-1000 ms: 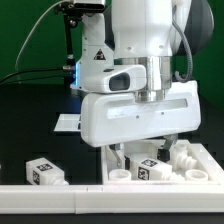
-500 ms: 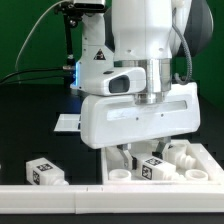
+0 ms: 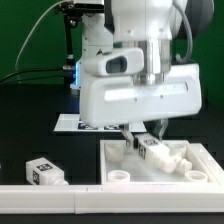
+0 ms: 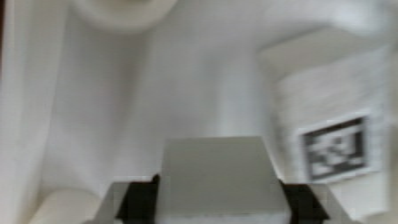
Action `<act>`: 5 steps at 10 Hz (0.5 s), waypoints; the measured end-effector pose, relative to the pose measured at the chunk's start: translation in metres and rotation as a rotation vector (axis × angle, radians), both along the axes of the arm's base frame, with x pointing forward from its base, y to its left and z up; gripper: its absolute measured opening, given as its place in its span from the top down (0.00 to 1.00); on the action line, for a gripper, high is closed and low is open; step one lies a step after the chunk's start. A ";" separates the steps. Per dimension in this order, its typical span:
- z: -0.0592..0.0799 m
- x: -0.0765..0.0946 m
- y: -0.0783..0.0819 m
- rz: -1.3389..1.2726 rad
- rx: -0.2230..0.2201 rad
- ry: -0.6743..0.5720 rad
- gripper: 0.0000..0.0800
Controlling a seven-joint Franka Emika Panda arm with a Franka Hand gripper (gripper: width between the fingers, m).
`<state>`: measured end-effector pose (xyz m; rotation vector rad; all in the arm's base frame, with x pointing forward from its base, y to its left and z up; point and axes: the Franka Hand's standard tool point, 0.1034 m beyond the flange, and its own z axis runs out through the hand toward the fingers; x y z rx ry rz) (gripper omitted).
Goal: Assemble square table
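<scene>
My claw (image 3: 147,136) is clamped on a tagged leg (image 3: 151,150), held over the slab (image 3: 118,158). The slab lies by the near edge of the table (image 3: 40,135), toward the corner on the exterior view's right. The wrist view shows dark pads (image 4: 134,203) pressed to both sides of the leg. A second leg (image 3: 45,171) lies loose toward the other near corner.

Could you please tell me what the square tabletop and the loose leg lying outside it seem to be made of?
The square tabletop looks like white moulded plastic, smooth with a faint sheen. The signs are its uniform colour, rounded raised rim and moulded holes. The loose leg seems to be the same plastic, and its black-and-white tag is probably a printed sticker.
</scene>
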<state>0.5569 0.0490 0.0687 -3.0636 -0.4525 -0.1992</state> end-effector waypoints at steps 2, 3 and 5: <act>0.012 -0.029 0.017 0.011 -0.003 -0.033 0.64; 0.010 -0.030 0.017 0.014 -0.003 -0.029 0.64; 0.009 -0.030 0.017 0.013 -0.004 -0.028 0.64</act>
